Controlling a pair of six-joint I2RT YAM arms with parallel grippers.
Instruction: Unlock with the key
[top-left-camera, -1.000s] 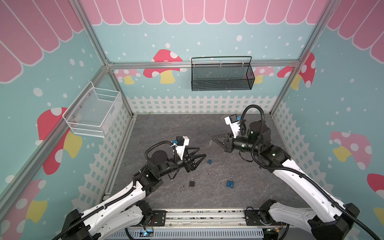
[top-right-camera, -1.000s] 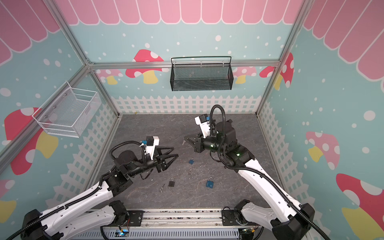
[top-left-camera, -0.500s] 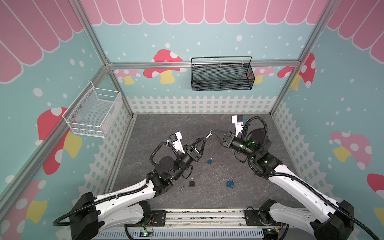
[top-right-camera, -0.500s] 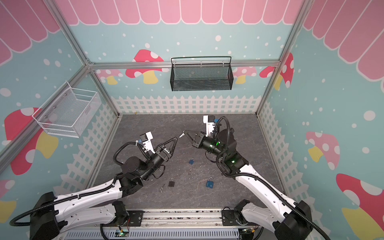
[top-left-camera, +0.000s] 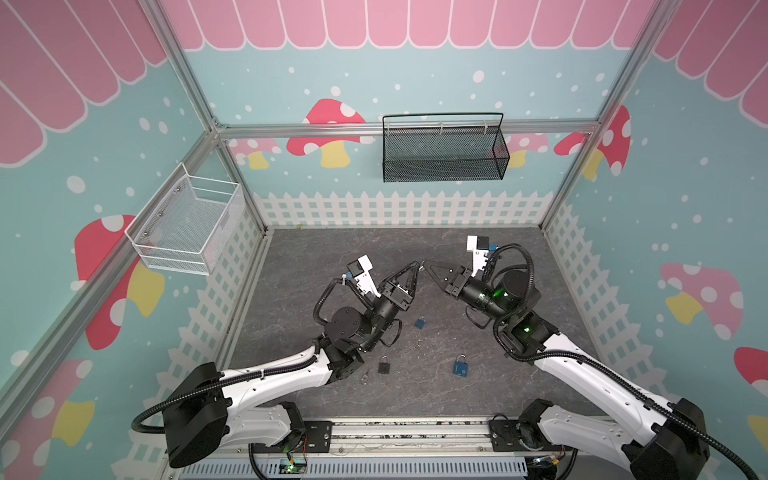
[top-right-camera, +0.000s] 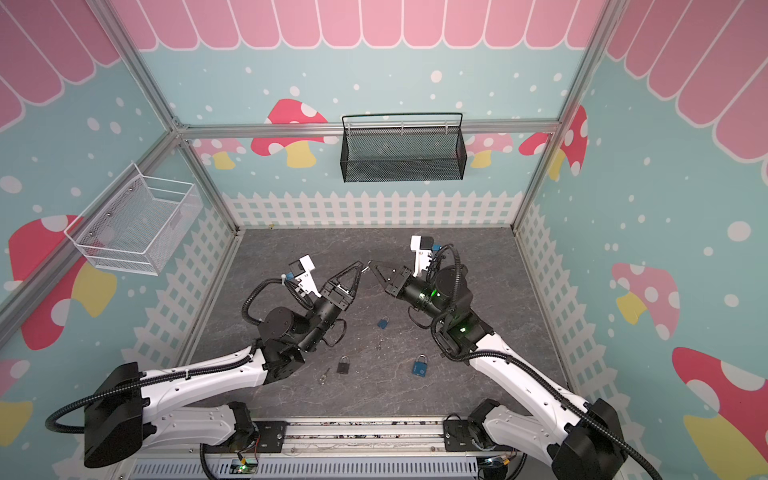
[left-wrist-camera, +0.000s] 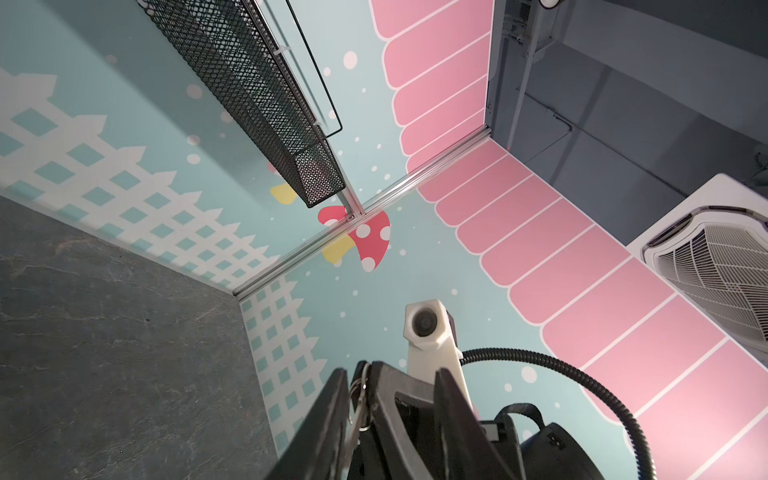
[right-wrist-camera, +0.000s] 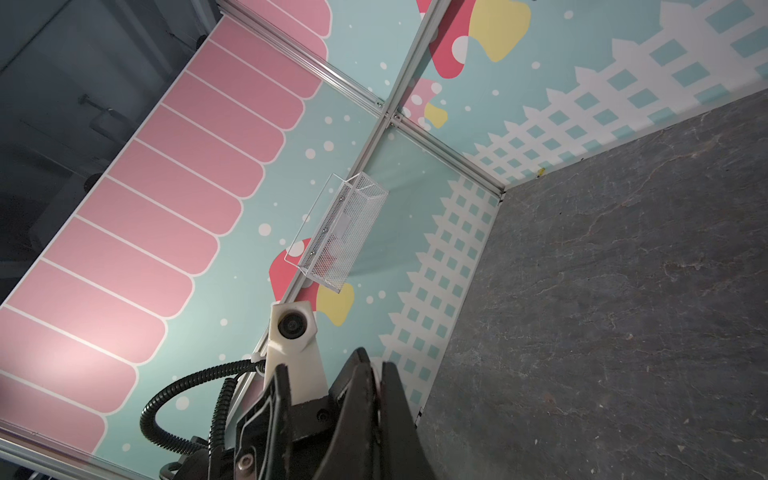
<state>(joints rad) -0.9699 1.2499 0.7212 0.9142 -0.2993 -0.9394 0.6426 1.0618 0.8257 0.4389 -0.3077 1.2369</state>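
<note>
Both grippers are raised above the floor with their tips meeting mid-scene. My right gripper (top-left-camera: 424, 262) (right-wrist-camera: 376, 361) is shut on a small silver key (top-right-camera: 365, 269) with a ring. My left gripper (top-left-camera: 415, 266) (left-wrist-camera: 359, 374) points at it, jaws narrowed to a slim gap. The key's ring (left-wrist-camera: 360, 395) hangs inside that gap, with a little daylight still beside it. Three padlocks lie on the grey floor below: a small blue one (top-left-camera: 420, 322), a black one (top-left-camera: 384, 365) and a larger blue one (top-left-camera: 459, 369).
Two loose keys lie on the floor, one (top-left-camera: 365, 376) beside the black padlock and one (top-left-camera: 419, 344) between the blue ones. A black mesh basket (top-left-camera: 442, 149) hangs on the back wall. A white wire basket (top-left-camera: 187, 224) hangs on the left wall.
My left gripper rose a little and swung toward the right gripper's tip, its wide jaws narrowing around the key. My right gripper lifted slightly toward it, still shut.
</note>
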